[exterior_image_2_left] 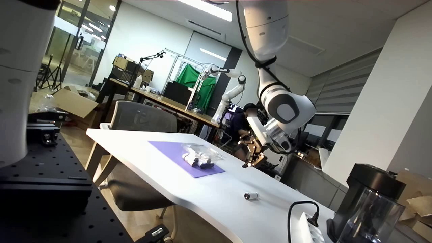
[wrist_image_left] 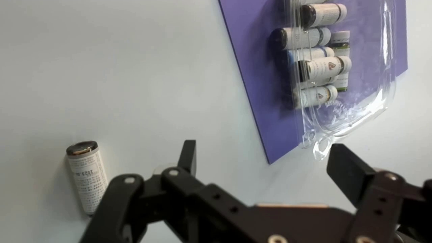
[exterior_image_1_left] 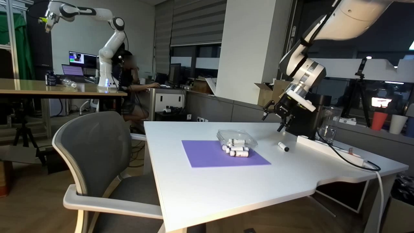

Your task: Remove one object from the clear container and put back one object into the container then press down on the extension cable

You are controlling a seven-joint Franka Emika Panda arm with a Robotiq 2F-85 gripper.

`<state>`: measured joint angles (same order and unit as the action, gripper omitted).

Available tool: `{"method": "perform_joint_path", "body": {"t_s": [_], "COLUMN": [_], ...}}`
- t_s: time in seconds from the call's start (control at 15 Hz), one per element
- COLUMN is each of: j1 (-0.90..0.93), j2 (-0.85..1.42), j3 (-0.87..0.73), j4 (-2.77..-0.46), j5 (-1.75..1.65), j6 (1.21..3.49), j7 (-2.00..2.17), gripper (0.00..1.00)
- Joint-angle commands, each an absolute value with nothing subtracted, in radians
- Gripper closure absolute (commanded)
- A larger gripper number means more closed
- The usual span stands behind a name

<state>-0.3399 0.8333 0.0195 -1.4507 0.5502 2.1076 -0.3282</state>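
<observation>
Slanting down from above, the glossy white robot arm (exterior_image_1_left: 349, 22) with rounded joints is bent at its wrist, holding the matt-black, two-fingered gripper (wrist_image_left: 266, 164) over the smooth white tabletop (exterior_image_1_left: 210, 191) beside the flat, rectangular purple mat (exterior_image_1_left: 203, 155). Its fingers stand wide apart, the squared black pads (wrist_image_left: 346, 172) facing each other. On the mat, reaching past its edge, sits the clear container (wrist_image_left: 376, 105), a thin, shiny plastic box with rounded corners and glinting ridges. Small cylindrical vials (wrist_image_left: 324, 68) with white printed labels and pale or dark ends lie heaped along one side of it; which of them are inside its wall I cannot tell. Apart from the mat, a lone white-labelled vial (wrist_image_left: 88, 182) lies on its side, one end dark and glossy. Farther from the mat than that vial lies the white extension cable (exterior_image_1_left: 320, 147), a long, straight-edged socket bar with a black plug (exterior_image_2_left: 314, 220) seated in it and a thin white cord (exterior_image_1_left: 381, 194) drooping over the tabletop's edge.
</observation>
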Motion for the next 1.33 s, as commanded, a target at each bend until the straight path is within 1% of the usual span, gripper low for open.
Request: {"method": "perform_joint_path", "body": {"t_s": [0.0,0.33,0.53,0.67,1.27], "j1": [-0.355,-0.384,-0.395,-0.400,-0.382], "j2": [0.849,0.864,0.891,0.909,0.962], "j3": [0.051,0.144,0.179,0.196,0.230], "j4": [-1.434,-1.443,-1.427,-1.418,-1.398], "j5": [0.529,0.558,0.562,0.571,0.574], "j6": [2.110,2.161,2.144,2.137,2.260], "j7": [-0.374,-0.626,-0.719,-0.770,-1.011], "gripper": [0.00,0.00,0.00,0.00,0.00]}}
